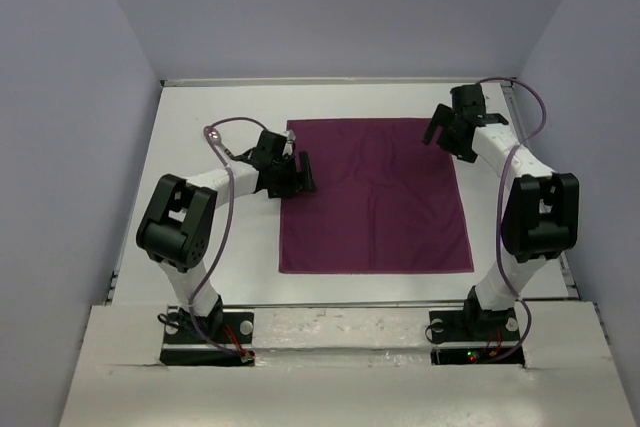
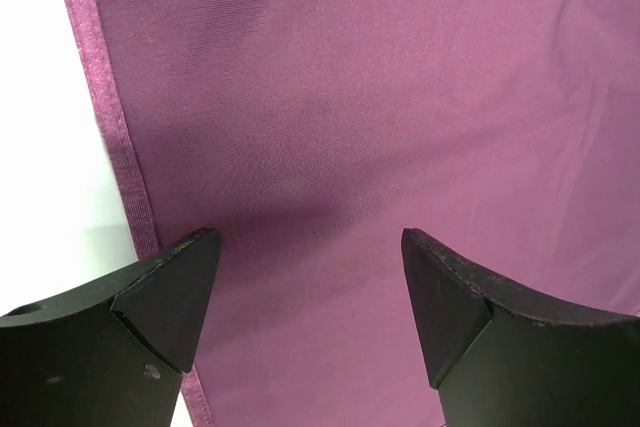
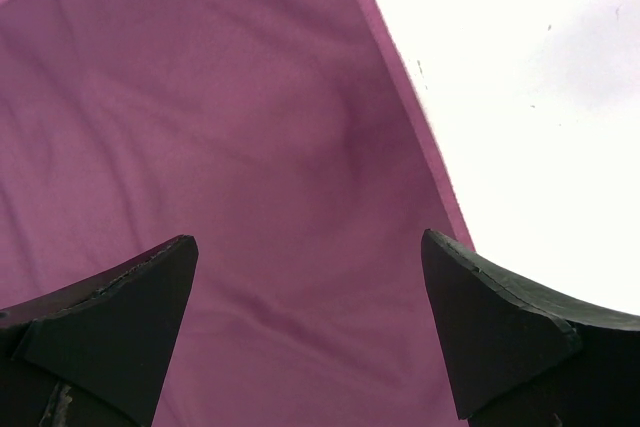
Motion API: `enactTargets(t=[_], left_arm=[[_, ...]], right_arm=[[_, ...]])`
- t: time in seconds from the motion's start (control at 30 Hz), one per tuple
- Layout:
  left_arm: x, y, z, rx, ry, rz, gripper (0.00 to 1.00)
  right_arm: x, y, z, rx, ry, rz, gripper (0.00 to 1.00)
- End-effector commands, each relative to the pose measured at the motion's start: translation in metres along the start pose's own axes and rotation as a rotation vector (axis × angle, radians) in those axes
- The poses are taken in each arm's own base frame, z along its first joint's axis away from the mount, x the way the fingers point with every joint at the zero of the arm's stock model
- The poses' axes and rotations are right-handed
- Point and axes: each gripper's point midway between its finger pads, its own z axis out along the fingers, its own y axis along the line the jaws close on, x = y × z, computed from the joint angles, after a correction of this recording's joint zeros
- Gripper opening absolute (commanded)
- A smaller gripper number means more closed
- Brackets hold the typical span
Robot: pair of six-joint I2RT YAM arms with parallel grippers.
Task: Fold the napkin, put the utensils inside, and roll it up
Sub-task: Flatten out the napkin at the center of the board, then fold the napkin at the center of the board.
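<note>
The plum-purple napkin (image 1: pixel 375 197) lies spread flat in the middle of the white table. My left gripper (image 1: pixel 298 175) hovers over the napkin's left edge, open, with nothing between its fingers. In the left wrist view the cloth (image 2: pixel 380 127) fills the frame, its hem (image 2: pixel 120 137) runs down the left, and the gripper (image 2: pixel 308 292) stands wide above it. My right gripper (image 1: pixel 443 134) is over the napkin's far right corner, also open and empty. The right wrist view shows the gripper (image 3: pixel 310 297) above the cloth (image 3: pixel 220 147), close to its right hem. The utensils are out of view.
White table (image 1: pixel 220 247) shows on all sides of the napkin, with bare strips beside its left hem (image 2: pixel 40 147) and right hem (image 3: pixel 540 97). Grey walls enclose the back and sides. Purple cables (image 1: pixel 232 127) loop off both arms.
</note>
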Motion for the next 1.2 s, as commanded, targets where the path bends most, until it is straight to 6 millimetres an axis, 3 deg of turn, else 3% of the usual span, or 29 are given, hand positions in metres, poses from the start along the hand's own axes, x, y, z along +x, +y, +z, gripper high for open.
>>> enactTargets(t=[0.0,0.2,0.57,0.67,0.73,0.77,0.83,0.93,1.0,1.17], left_arm=[[0.02,0.011,-0.016,-0.045,0.033,0.03,0.87],[0.009,0.004,-0.024,-0.03,0.0,0.049,0.89],[-0.062,-0.038,-0.083,-0.007,-0.175,0.142,0.94],[-0.075,-0.046,-0.103,-0.005,-0.222,0.151,0.94],[-0.083,-0.049,-0.117,-0.011,-0.261,0.152,0.94],[-0.087,-0.051,-0.124,-0.014,-0.279,0.151,0.94],[-0.095,-0.052,-0.14,-0.03,-0.33,0.15,0.94],[-0.099,-0.053,-0.16,-0.032,-0.387,0.127,0.94],[-0.088,-0.055,-0.166,0.014,-0.406,0.088,0.94],[-0.078,-0.054,-0.172,0.036,-0.42,0.057,0.94]], right_arm=[[-0.02,0.011,-0.005,-0.03,-0.039,-0.014,1.0],[-0.026,0.02,-0.002,-0.058,-0.036,-0.019,1.0],[-0.064,0.026,0.023,-0.003,-0.101,0.01,1.0],[-0.078,0.03,0.04,0.022,-0.123,-0.003,0.88],[-0.096,0.029,0.046,0.043,-0.16,0.006,0.73],[-0.091,0.027,0.062,0.068,-0.144,0.0,0.68],[-0.097,0.029,0.073,0.081,-0.153,-0.002,0.6],[-0.103,0.031,0.096,0.109,-0.165,0.008,0.61],[-0.11,0.035,0.121,0.132,-0.181,0.025,0.61],[-0.116,0.044,0.139,0.117,-0.191,0.032,0.61]])
